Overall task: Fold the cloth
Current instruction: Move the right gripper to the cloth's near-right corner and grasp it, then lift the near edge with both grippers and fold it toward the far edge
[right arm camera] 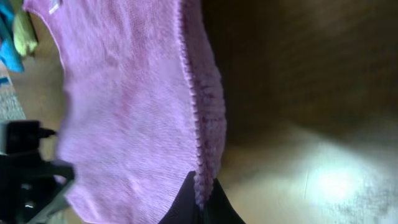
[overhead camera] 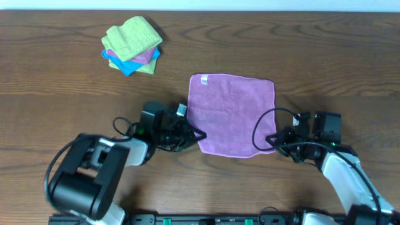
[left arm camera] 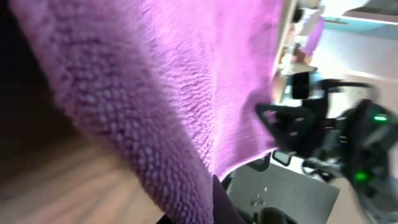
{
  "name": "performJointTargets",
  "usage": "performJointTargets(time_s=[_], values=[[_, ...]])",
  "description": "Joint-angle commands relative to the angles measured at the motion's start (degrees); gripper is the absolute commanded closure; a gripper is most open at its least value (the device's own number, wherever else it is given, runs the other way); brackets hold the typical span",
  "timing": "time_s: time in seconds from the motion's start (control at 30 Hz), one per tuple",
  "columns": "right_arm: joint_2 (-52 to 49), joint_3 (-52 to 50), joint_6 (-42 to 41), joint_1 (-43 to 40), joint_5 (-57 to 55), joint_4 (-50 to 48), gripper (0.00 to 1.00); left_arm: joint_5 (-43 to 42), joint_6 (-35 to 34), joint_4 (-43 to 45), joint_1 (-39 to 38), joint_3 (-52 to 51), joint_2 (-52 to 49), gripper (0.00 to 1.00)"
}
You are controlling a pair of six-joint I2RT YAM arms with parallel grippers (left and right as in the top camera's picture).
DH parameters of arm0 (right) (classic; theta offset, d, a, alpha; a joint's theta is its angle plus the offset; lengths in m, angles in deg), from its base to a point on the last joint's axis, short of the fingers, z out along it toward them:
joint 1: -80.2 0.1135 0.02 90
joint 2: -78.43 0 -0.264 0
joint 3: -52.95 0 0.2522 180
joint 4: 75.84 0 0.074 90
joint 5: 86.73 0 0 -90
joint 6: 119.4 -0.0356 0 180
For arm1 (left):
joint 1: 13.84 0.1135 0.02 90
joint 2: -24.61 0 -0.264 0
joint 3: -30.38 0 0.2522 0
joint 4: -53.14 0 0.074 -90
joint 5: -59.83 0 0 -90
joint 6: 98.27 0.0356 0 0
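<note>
**Cloth spread flat, both near corners pinched**

Item: the cloth (overhead camera: 231, 115) is lilac terry, roughly square, and lies opened out in a single layer on the wooden table (overhead camera: 62, 81), right of centre. A small white label (overhead camera: 204, 79) sits on the far edge at the far-left corner. The right wrist view shows a looped pile and a stitched hem (right arm camera: 198, 118) along one side.

Left gripper (overhead camera: 199, 136): at the near-left corner, jaws closed on the fabric. In its own wrist view the cloth rises steeply beside the dark fingertip (left arm camera: 219, 202).

Right gripper (overhead camera: 270, 141): at the near-right corner, jaws closed, with the hem running in between the fingertips.

Other: a stack of cloths (overhead camera: 132, 45), green, blue and pink, lies well apart at far left.
</note>
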Motion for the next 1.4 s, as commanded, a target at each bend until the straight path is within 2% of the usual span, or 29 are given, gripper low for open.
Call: performJointTargets(time_s=[0.0,0.23,0.53,0.73,1.03,1.2,1.37], values=[[1.64,-0.24,3.06,0.48,0.87,1.95,0.99,-2.19,0.76,-2.93,0.68,-0.37,4.28,0.94],[3.89,-0.24,4.81,0.48,0.92,6.25,0.99,-1.81,6.67,-16.22,0.92,-0.37,11.39,0.94],[9.33,-0.22,4.48,0.48,1.11,8.48,0.99,-0.17,5.90,-20.65,1.86,-0.35,17.84,0.94],[10.08,-0.22,1.70,0.55,0.17,-0.07,0.99,5.99,2.51,-20.44,1.86,0.98,18.64,0.94],[4.50,-0.20,-1.29,4.70,-5.27,-12.81,0.99,20.63,2.51,-20.48,1.86,4.07,17.86,0.94],[0.15,-0.11,-2.29,6.23,-6.82,-19.02,0.98,25.27,2.56,-19.91,1.86,5.16,14.75,0.94],[-2.75,0.35,-2.69,6.47,-8.37,-23.63,0.98,26.64,2.80,-15.54,1.90,7.48,9.35,0.95]])
